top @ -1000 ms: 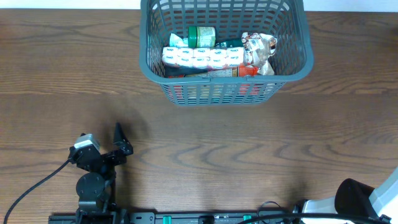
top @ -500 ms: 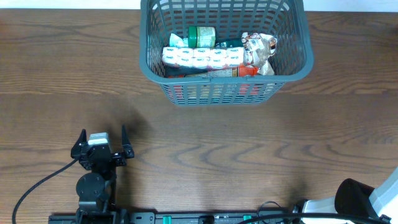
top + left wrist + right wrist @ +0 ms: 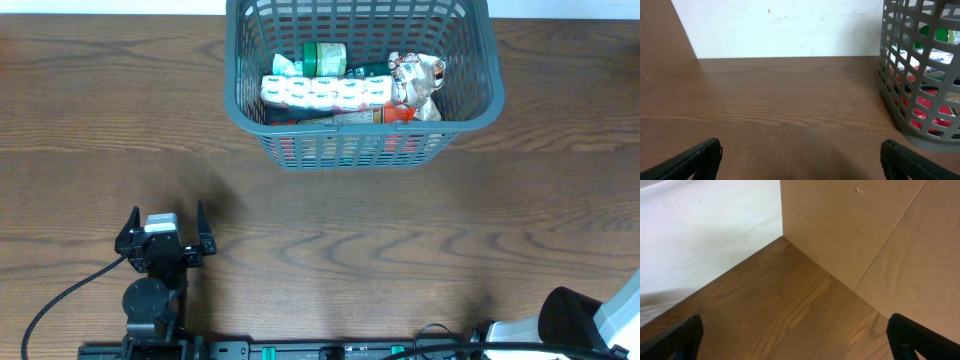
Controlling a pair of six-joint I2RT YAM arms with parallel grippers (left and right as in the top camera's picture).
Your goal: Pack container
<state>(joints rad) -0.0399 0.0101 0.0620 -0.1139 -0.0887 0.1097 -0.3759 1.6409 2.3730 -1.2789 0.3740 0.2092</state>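
The dark grey lattice basket (image 3: 470,105) stands at the far middle of the table. It holds a white and red packet (image 3: 325,93), a green-lidded item (image 3: 325,55), a crinkled foil packet (image 3: 418,80) and a red item (image 3: 398,116) beneath. My left gripper (image 3: 167,211) is open and empty near the front left, far from the basket. In the left wrist view (image 3: 800,152) the basket (image 3: 900,107) shows at the right. My right gripper (image 3: 795,332) is open and empty over bare wood at a corner.
The right arm (image 3: 585,325) sits at the front right corner of the table. A black cable (image 3: 60,300) runs from the left arm to the front edge. A beige wall (image 3: 850,225) and a white surface (image 3: 700,235) border the table's corner.
My left gripper turned from a slanted pose to face squarely towards the far side, fingers spread. It has held still over the last half second. The basket has not moved.
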